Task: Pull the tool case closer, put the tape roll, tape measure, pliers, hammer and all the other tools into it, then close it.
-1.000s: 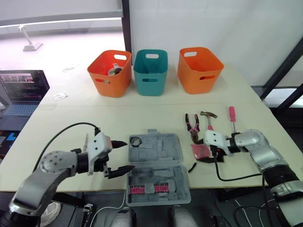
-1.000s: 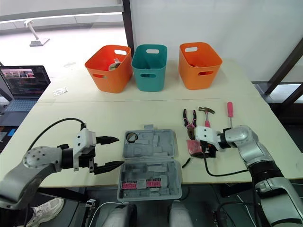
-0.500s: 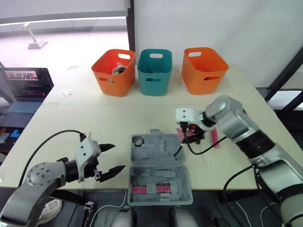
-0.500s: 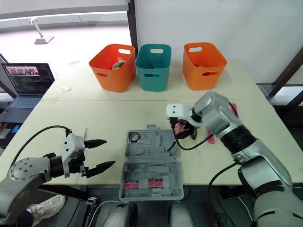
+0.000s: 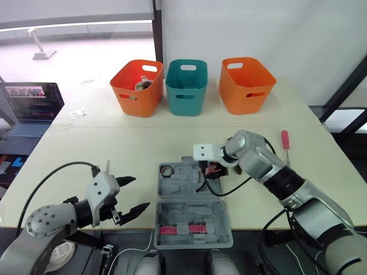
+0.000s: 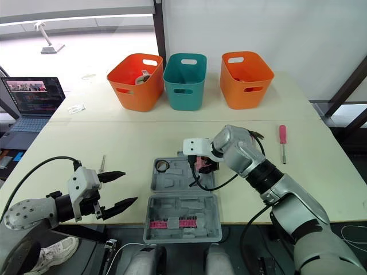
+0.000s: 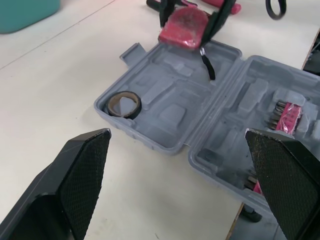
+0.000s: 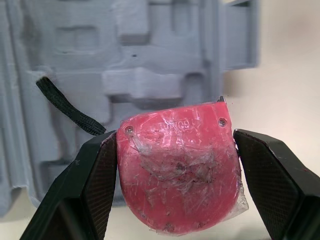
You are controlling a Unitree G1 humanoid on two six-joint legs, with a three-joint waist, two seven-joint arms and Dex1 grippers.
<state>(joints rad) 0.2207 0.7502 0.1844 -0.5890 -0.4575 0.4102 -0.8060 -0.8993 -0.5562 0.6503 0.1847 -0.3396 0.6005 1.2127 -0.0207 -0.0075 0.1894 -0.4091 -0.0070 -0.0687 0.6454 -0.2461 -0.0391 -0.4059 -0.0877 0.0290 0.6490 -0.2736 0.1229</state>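
Case lies opened flat near front edge of table, one half toward robot with pink bits in it. Tape roll sits in far-left pocket of far half. Right claw grasps red tape measure between both fingers, above far half's right part; black strap hangs down toward case. Left claw released, fingers spread wide, hovering just left of case, not touching. Screwdriver lies on table well right of case. Left orange bin, teal bin, right orange bin stand in row at back.
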